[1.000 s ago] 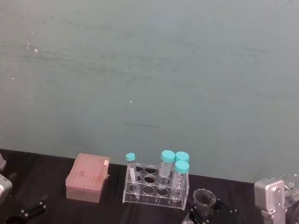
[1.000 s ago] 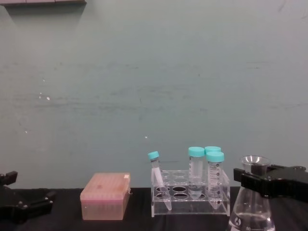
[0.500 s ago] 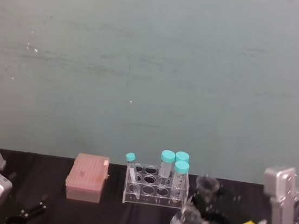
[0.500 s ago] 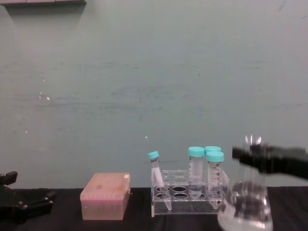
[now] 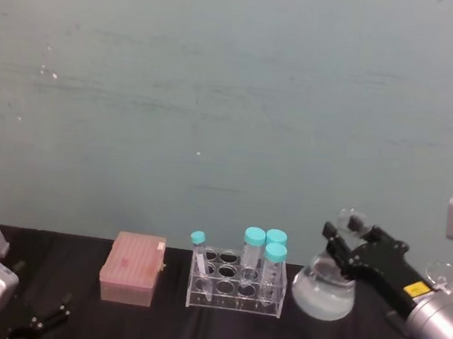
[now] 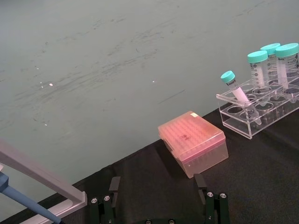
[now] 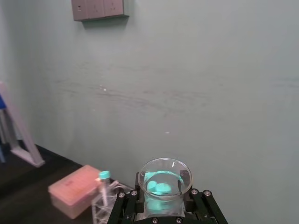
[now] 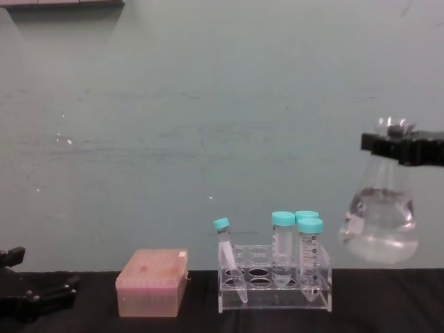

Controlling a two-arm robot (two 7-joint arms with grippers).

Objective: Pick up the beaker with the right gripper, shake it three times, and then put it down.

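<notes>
Right pincer [image 5: 344, 234] is clamped on the neck of the beaker [image 5: 323, 289], just under the flared rim, jaws narrow on the glass. The beaker is up in the air, right of the tube rack [image 5: 236, 291], higher than the tube caps in the chest view and well clear of the desk [image 5: 72, 283]. It looks a little tipped, with clear liquid pooled in the base. I read this as pick-up done and the shaking step in hand; I cannot tell how many shakes are done. Next move calls for short swings with a firm grip, away from the rack and with the liquid below the neck, then a level set-down on bare desk right of the rack. Left pincer [image 6: 159, 205] is parked low at the near left, fingers spread wide, nothing in it. Room: pale green scuffed wall [image 5: 219, 94] behind everything, grey socket plate [image 7: 98, 8] high on it. The black desk carries a pink lidded box [image 5: 132, 267], the clear rack, and four teal-capped tubes [image 5: 254, 237], one leaning.
</notes>
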